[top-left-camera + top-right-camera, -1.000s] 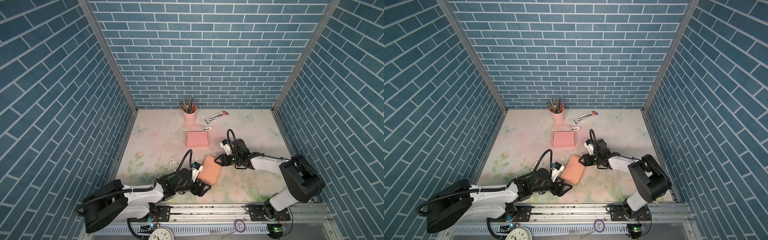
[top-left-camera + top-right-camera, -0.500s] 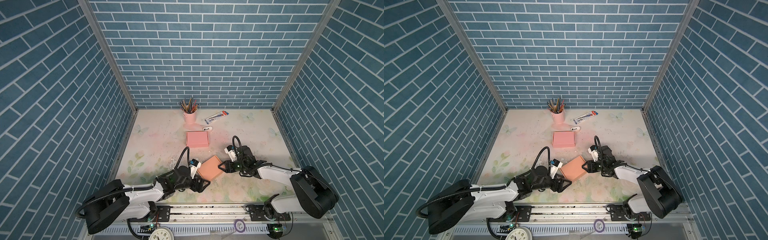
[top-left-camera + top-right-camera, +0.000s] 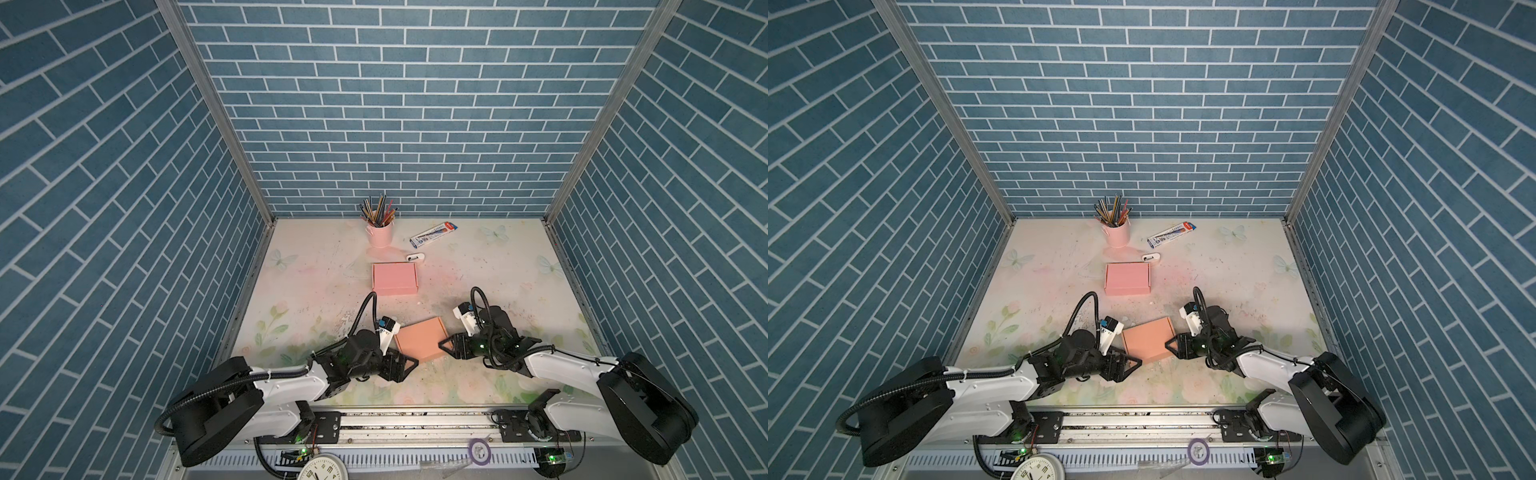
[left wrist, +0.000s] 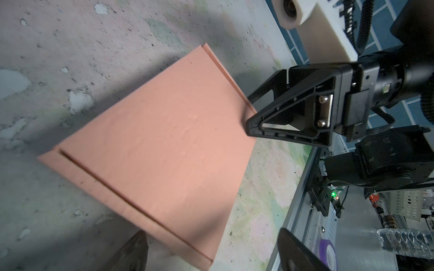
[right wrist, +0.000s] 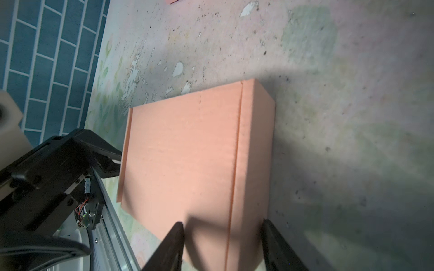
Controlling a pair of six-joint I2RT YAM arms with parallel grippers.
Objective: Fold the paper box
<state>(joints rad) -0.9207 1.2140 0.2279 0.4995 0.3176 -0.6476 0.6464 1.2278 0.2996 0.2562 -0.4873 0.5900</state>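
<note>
The paper box [image 3: 419, 343] [image 3: 1148, 338] lay closed and flat on the table [image 3: 316, 291], near the front edge and turned at a slant.

My right fingers [image 5: 171, 246] stood partly apart at the end of the box on my right. One reached over the top face and threw a shadow on it. The other sat just beside the side wall, so a corner of the box lay between them. Whether they pinched it I could not tell.

My left fingers [image 4: 132, 253] were spread wide at the opposite corner. One tip was right at the edge of the narrow folded strip, touching it or just short of it; I could not tell which. The other stood clear of the box, over bare table. They held nothing.

Farther back, well apart from me, a pink box [image 3: 394, 278] lay closed. Behind it stood a pink cup [image 3: 380, 235] of pencils. A small white object [image 3: 415, 257] and a blue-and-white carton [image 3: 432, 233] lay near the cup.
</note>
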